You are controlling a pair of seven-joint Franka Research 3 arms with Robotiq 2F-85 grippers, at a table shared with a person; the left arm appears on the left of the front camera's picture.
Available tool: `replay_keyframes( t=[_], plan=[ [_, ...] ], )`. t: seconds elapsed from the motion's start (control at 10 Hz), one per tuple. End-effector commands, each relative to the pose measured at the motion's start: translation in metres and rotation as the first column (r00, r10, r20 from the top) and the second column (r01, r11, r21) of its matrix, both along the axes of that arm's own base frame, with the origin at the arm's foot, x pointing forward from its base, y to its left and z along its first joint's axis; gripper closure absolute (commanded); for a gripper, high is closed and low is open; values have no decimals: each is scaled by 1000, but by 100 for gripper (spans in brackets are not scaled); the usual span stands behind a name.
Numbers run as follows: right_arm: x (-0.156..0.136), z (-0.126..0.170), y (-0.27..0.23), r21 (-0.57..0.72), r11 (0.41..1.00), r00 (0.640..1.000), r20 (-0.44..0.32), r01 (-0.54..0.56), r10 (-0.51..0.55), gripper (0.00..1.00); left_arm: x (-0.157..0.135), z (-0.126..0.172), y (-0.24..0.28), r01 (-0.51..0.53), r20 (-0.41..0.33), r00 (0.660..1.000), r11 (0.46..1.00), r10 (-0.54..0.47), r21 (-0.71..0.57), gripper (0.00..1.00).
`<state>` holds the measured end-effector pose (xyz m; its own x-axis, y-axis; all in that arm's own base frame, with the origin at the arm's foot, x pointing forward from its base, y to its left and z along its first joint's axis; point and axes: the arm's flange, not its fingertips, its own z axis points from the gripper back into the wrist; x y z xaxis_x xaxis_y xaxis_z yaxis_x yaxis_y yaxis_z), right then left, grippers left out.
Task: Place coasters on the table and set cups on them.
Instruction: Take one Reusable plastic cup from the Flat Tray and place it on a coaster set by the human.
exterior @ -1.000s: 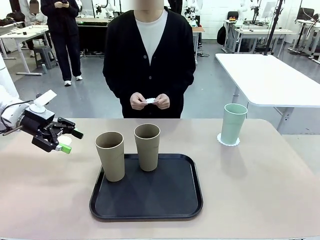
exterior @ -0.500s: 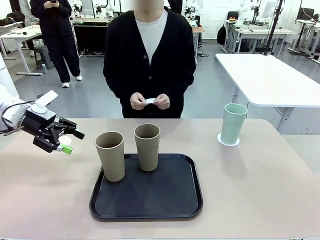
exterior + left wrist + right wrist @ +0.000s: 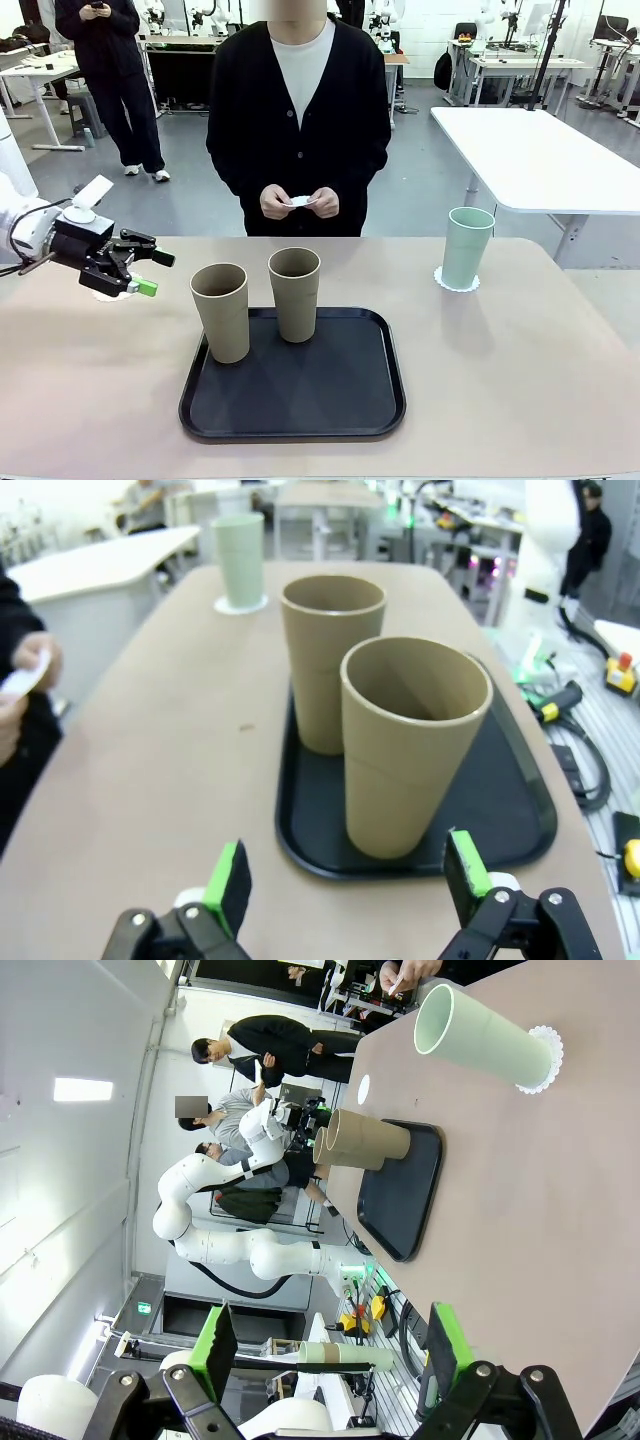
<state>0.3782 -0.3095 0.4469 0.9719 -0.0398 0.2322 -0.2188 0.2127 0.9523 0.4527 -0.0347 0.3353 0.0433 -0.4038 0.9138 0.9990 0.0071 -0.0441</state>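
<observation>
Two beige-brown cups (image 3: 220, 312) (image 3: 295, 293) stand on the black tray (image 3: 300, 400). The mint cup (image 3: 468, 246) stands on a coaster (image 3: 456, 282) at the table's (image 3: 520, 380) far right. My left gripper (image 3: 155, 274) hovers open and empty to the left of the tray, with a coaster (image 3: 102, 295) on the table under it. In the left wrist view the open gripper (image 3: 348, 880) faces the near beige cup (image 3: 415, 740). The person holds a coaster (image 3: 300, 201) in both hands. In the right wrist view my right gripper (image 3: 328, 1345) is open and empty, far from the mint cup (image 3: 480, 1035).
The person (image 3: 298, 110) stands at the table's far edge, hands (image 3: 296, 203) held near the waist. A white table (image 3: 530, 150) stands behind at right. Bare tabletop lies right of the tray and in front of the left gripper.
My left gripper has risen slightly and turned toward the beige cups, staying open. The cups, the tray and the person's hands have not moved.
</observation>
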Motion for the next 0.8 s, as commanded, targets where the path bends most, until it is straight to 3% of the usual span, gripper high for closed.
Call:
replay_keyframes(
  t=[0.0, 0.4, 0.7],
  plan=[
    [-1, 2, 0, -3, 1000, 1000, -1, 2, -2, 0, -6, -19, -11, -1, 31, 1000, 1000, 2, -31, 0],
    [-1, 2, 0, -3, 1000, 1000, -1, 2, -2, 0, -15, -40, -17, 109, -6, 994, 990, -110, -93, 0],
    [-1, 2, 0, -3, 1000, 1000, -1, 2, -2, 0, -16, -54, -23, 169, 80, 984, 974, -158, -153, 0]
  ],
)
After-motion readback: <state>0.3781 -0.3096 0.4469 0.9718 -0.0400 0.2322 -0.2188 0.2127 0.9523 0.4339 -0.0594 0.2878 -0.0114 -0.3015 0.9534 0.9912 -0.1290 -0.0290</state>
